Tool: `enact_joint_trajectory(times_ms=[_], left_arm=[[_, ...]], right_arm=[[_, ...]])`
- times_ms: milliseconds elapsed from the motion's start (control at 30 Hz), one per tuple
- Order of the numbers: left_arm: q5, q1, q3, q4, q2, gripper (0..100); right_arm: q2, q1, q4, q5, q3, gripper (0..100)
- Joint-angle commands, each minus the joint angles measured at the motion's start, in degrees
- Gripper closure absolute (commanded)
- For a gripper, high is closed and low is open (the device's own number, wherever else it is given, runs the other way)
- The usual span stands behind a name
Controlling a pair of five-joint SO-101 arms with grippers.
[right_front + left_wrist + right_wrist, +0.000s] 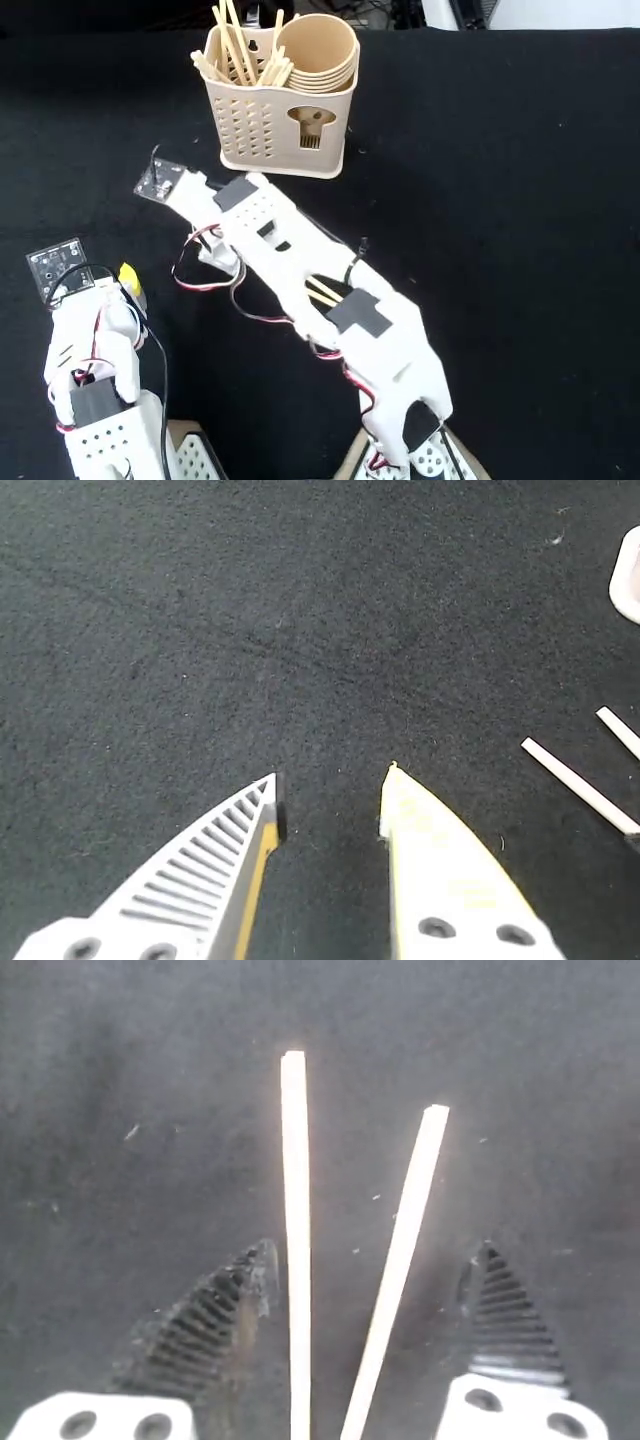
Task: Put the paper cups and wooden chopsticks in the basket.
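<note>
Right tool (376, 1252) (jaws spread) straddles two chopsticks (294, 1210) on table (100, 1070).

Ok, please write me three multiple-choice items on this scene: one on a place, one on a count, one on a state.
1. Where is the stack of paper cups? A. Under an arm. B. In the basket. C. In a gripper.
2. How many chopsticks lie between the right gripper's jaws? A. One. B. Two. C. Four.
3. How is the left gripper? A. Open and empty. B. Shut on a cup. C. Shut on a chopstick.
Key: 1 B, the stack fills one basket compartment; 2 B, two sticks run between the jaws; 3 A, its jaws stand apart over bare table.
</note>
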Motion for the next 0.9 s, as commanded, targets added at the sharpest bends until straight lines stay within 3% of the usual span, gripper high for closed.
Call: enact_joint_trajectory(times_ms=[0, 367, 600, 867], left_arm=[[-0.4, 0.7, 0.7, 0.2, -0.5, 82], [-0.4, 0.6, 0.7, 0.2, -0.5, 82], [-0.4, 0.6, 0.7, 0.2, -0.5, 82], [-0.4, 0.6, 0.7, 0.2, -0.5, 82]], right_arm=[[-1.1, -0.5, -0.1, 0.4, -0.2, 70.1], [5.3, -0.3, 2.0, 0.4, -4.9, 70.8], [5.3, -1.1, 2.2, 0.4, -6.0, 98.2], [5.1, -0.3, 2.8, 0.4, -3.8, 98.6]])
